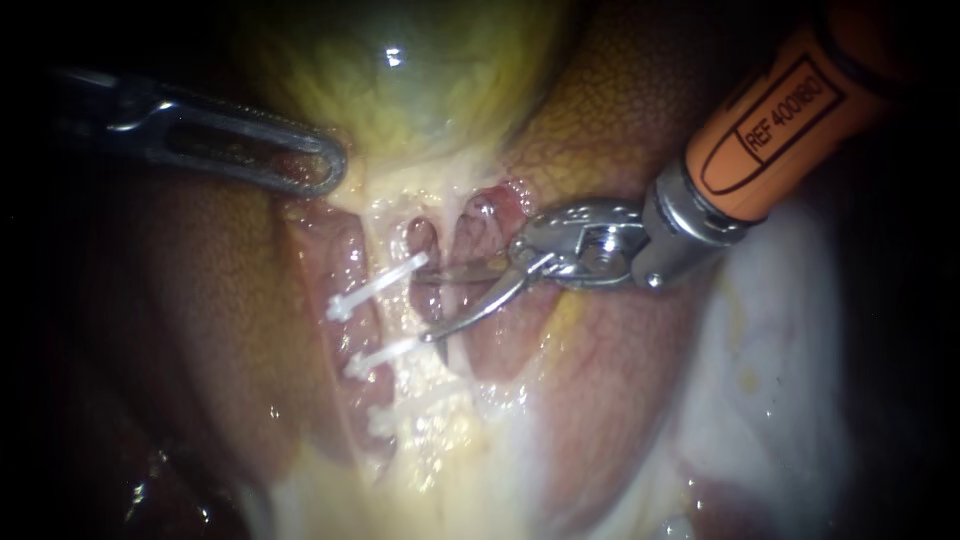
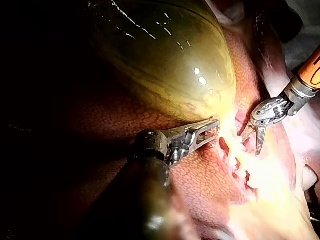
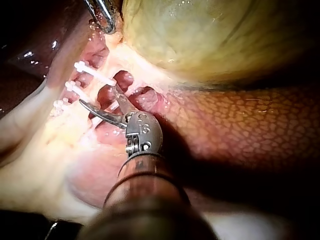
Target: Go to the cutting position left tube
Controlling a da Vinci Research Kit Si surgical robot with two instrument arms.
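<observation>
**Open blades one short reach from the clipped left tube**

The left tube [image 1: 392, 312] runs lengthwise down the endoscope view, from the gallbladder [image 1: 420, 80] toward the bottom. Three white clips cross it: the top clip [image 1: 380, 285], the middle clip [image 1: 385, 353] and the lowest clip [image 1: 380, 420]. The bare stretch between the top and middle clips looks like the place for a cut.

The right instrument [image 1: 432, 303] is much the nearer one. It enters from the upper right and its tip carries two thin curved blades. They stand well apart, hold nothing, and point across the tube's long axis rather than along it. The lower blade's tip lies just beside the near end of the middle clip. The upper blade reaches toward the near end of the top clip. The tube therefore lies just ahead of the blade tips, on the side away from the shaft.

A thin pale strand [image 1: 446, 300] already sits inside the blades' gap. I cannot tell whether it is the other tube.

In my judgement the coming move is a short advance straight ahead. It has to bring the left tube, and not that strand, between the blades without touching either clip.

The left instrument [image 1: 325, 168] is well apart from the tube. Its slotted jaws are closed on the gallbladder's lower edge, against the liver [image 1: 200, 300].
</observation>
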